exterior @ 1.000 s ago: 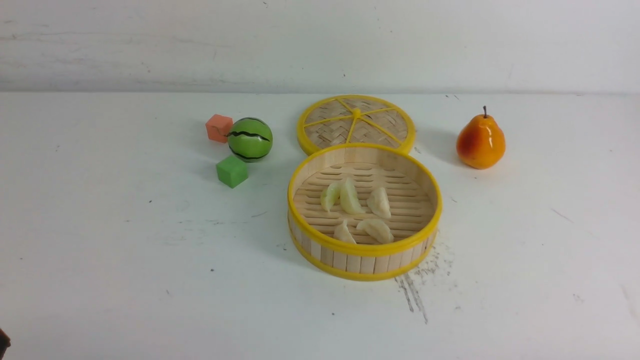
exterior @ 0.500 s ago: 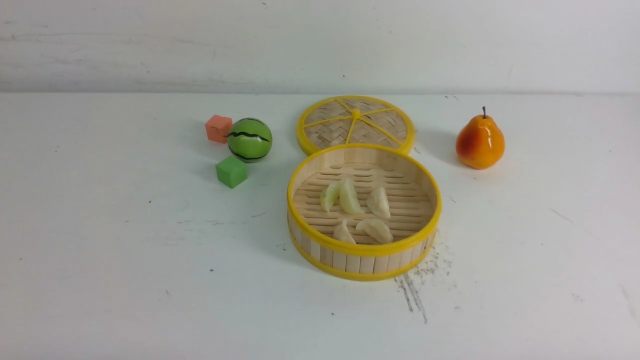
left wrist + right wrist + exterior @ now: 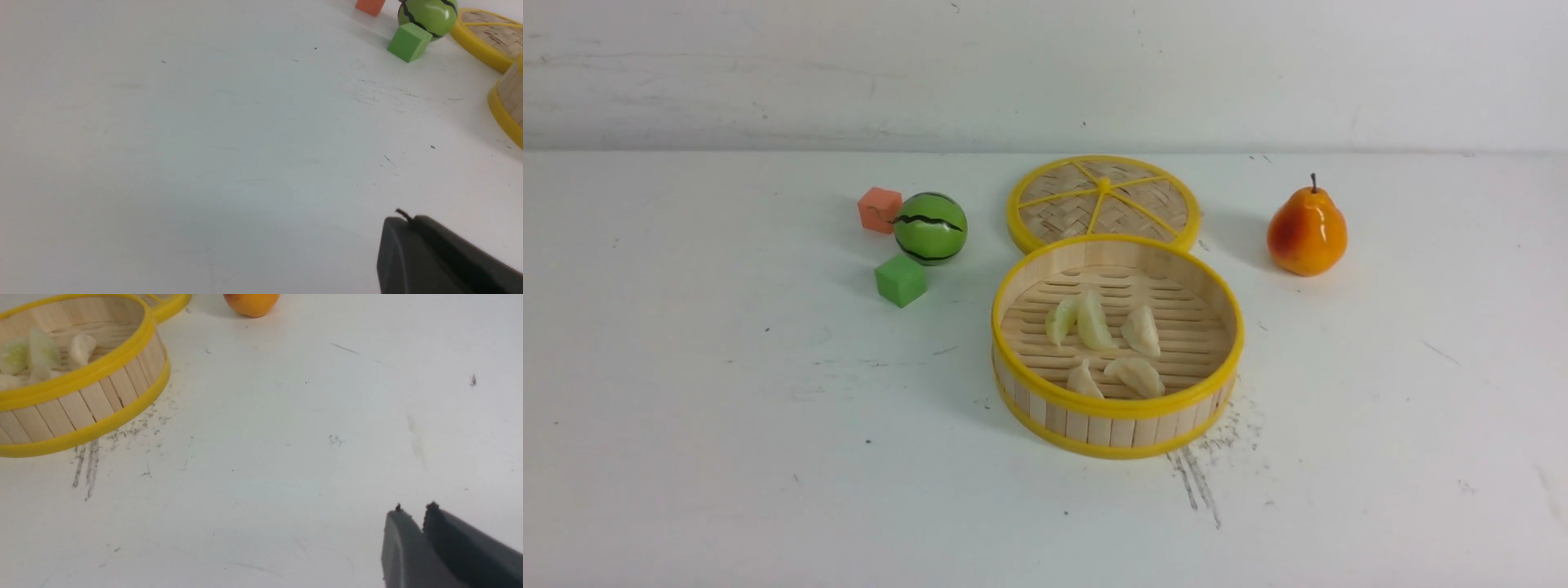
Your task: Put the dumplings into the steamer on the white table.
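The white table [image 3: 727, 457] runs bare across the whole left quarter and the lower band of the front view, and again at far right past the pear [image 3: 1307, 230]; its back edge meets the wall along the upper third of the frame. No arm shows in that view.

One steamer [image 3: 1117, 412] stands just right of centre, upright, with a grey scratch patch on the table at its lower right. All five dumplings [image 3: 1094, 320] lie on its slatted floor: three in a row toward the back, two nearer the front rim. One woven lid [image 3: 1104, 202] lies flat just behind the steamer, their rims overlapping in the view.

At upper left of centre sit one orange cube [image 3: 880, 209], one striped green ball [image 3: 931, 227] beside it, and one green cube [image 3: 901, 280] just in front, well apart from the steamer.

In the left wrist view the left hand [image 3: 402, 222], at lower right, is clenched on nothing over bare table. In the right wrist view the right hand [image 3: 413, 516], at lower right, has its tips slightly parted, grasping nothing, well clear of the steamer [image 3: 81, 404].
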Robot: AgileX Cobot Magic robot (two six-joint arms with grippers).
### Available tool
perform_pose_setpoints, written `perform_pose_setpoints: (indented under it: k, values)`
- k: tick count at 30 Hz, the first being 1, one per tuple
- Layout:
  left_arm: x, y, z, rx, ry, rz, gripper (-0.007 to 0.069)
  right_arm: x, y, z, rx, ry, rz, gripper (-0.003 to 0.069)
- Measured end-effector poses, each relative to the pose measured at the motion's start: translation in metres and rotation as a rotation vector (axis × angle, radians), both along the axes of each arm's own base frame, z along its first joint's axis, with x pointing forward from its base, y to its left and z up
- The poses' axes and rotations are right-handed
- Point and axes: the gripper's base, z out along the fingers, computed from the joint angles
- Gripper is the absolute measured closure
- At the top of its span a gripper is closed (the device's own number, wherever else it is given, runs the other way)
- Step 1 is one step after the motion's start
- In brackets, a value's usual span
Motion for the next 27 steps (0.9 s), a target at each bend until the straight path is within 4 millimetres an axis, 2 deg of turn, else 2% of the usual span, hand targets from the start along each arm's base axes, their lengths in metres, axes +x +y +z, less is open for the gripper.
perform_pose_setpoints:
  k: [27]
  values:
    - [0.0000,0.0000,-0.0001,0.000,0.000,0.000,0.0638,0.0000,0.0000,0.0000,0.000,0.000,0.000,0.0550]
